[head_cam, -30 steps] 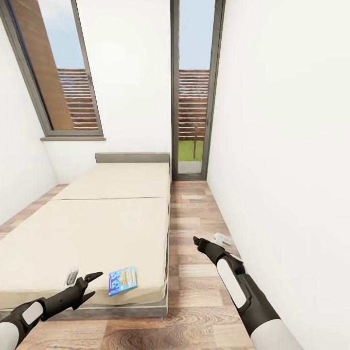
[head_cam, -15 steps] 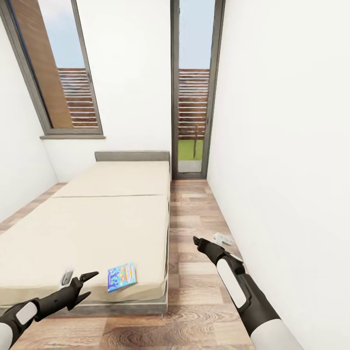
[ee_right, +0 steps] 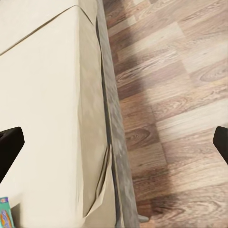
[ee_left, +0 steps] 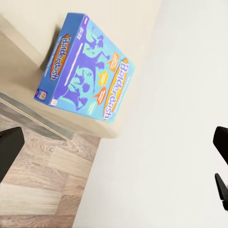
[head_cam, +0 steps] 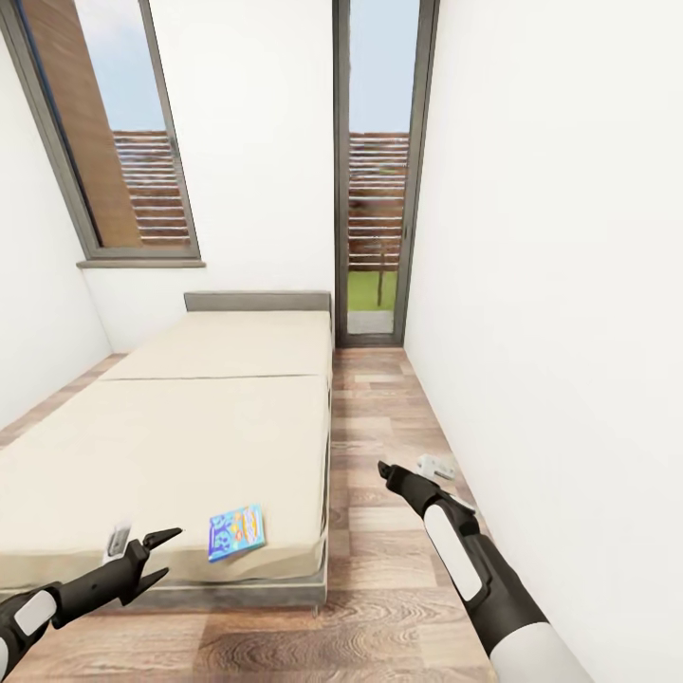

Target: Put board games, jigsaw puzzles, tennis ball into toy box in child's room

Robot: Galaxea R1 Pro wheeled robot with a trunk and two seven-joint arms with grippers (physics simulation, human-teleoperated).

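A narrow white-walled room seen from the robot's head. At far left, a slanted window (head_cam: 114,142) sits above the bed (head_cam: 190,427), a wide, low, cream-topped bed that takes up the left half of the floor and runs back to a grey headboard.

Low at the left, the left gripper (head_cam: 156,555) reaches forward over the bed's near edge, its dark arm nearly level and its two fingers spread wide with nothing between them. Just to its right, a blue board game (head_cam: 236,531) lies flat on the bed near the front right corner, close to both edges; in the left wrist view the blue board game (ee_left: 85,69) shows its printed lid.

Right of the bed, a strip of brown wood-plank floor (head_cam: 379,427) runs clear to a tall glass door (head_cam: 375,171) in the back wall. The right gripper (head_cam: 383,469) hangs over this strip, arm angled up and forward; its fingertips at the wrist view's sides stand wide apart, empty. A blank white wall (head_cam: 550,285) closes the right side.
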